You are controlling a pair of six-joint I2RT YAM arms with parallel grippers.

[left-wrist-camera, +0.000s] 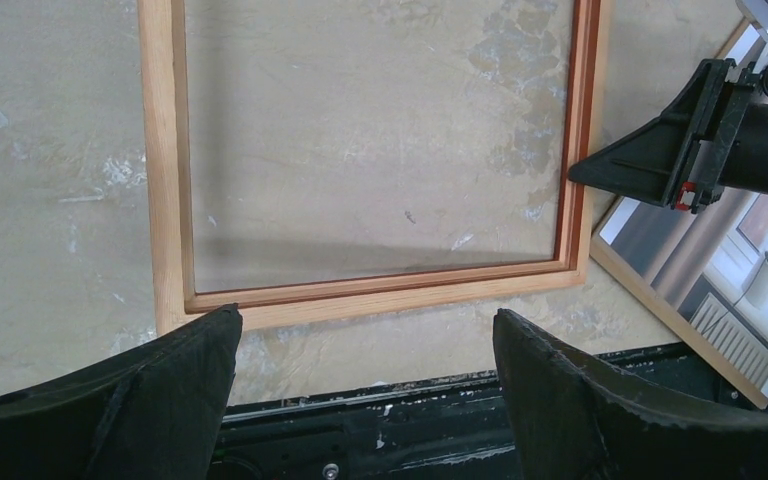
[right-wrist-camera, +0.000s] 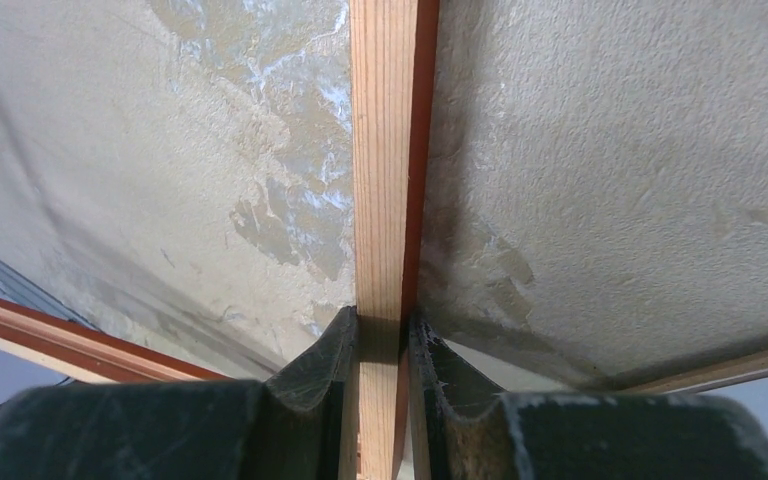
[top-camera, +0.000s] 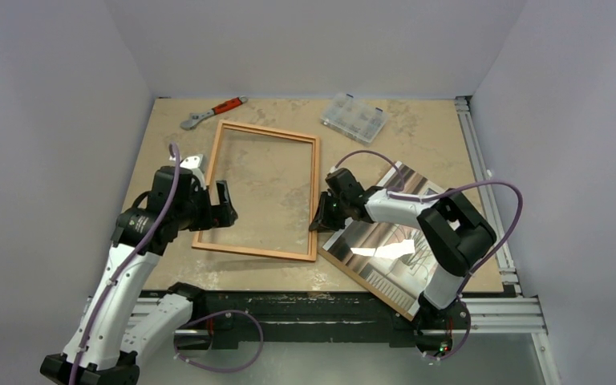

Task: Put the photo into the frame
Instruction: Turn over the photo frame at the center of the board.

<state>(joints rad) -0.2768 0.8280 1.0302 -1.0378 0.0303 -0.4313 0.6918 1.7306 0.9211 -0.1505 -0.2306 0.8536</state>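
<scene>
Top external view: the large thin rectangular wooden picture frame (top-camera: 271,130) was held tilted left of centre over the beige mottled worktop (top-camera: 417,136). It was empty, and we saw bare surface through its opening. Its pale light-wood face was turned up, with red-orange showing along the inner lip.

The large glossy rectangular photo of a potted grassy plant by a curtained window (top-camera: 369,249) lay picture side up just right of the frame. It was angled and partly under the right arm, and its near corner reached past the worktop's near edge. In the left wrist view we noted the edge of a plain brown backing board (left-wrist-camera: 672,318) showing from under the photo.

Right end effector (right-wrist-camera: 380,330): clamped on the frame's right rail. In the right wrist view one finger pressed each side of the wood. We could not tell whether that rail was lifted off the surface.

Left end effector (left-wrist-camera: 365,350): jaws wide apart and holding nothing. It was poised above the frame's left part. It did not touch the wood.

At the far edge, well apart from the frame, lay a red-handled metal adjustable wrench (top-camera: 212,112) and a clear plastic compartment box (top-camera: 355,118).
</scene>
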